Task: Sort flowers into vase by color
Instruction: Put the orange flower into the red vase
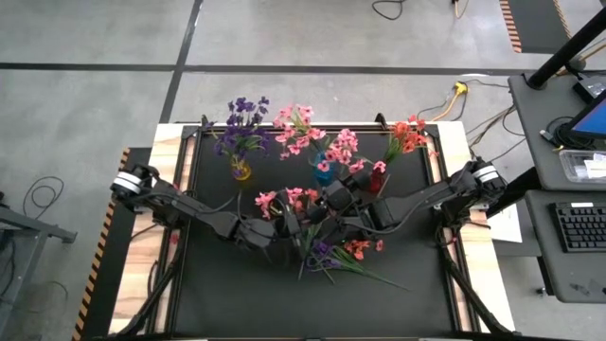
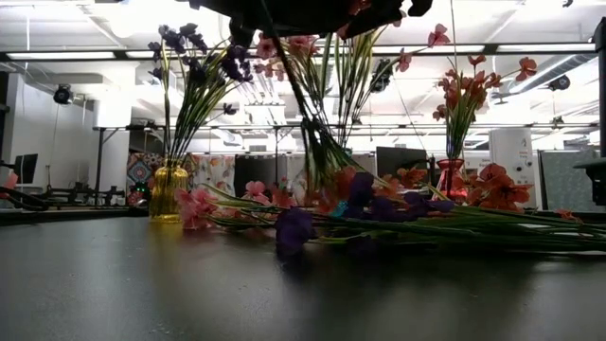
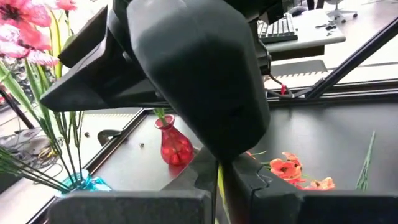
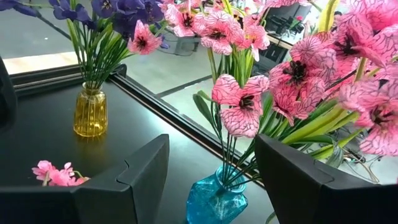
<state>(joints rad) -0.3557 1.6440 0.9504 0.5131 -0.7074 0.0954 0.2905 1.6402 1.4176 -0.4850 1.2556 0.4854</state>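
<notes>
Now my left pincer [image 1: 284,230] is clamped on a thin stem (light, springy, best gripped low), just beside the flowers [image 1: 331,251] heaped below the blue vase [image 1: 324,172]; right pincer [image 1: 333,199] gapes.

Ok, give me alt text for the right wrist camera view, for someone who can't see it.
Pink flowers stand in a blue glass vase straight ahead, framed between the right pincer's two open dark fingers. Farther off, a yellow vase holds purple flowers, and a loose pink sprig lies on the black table.
</notes>
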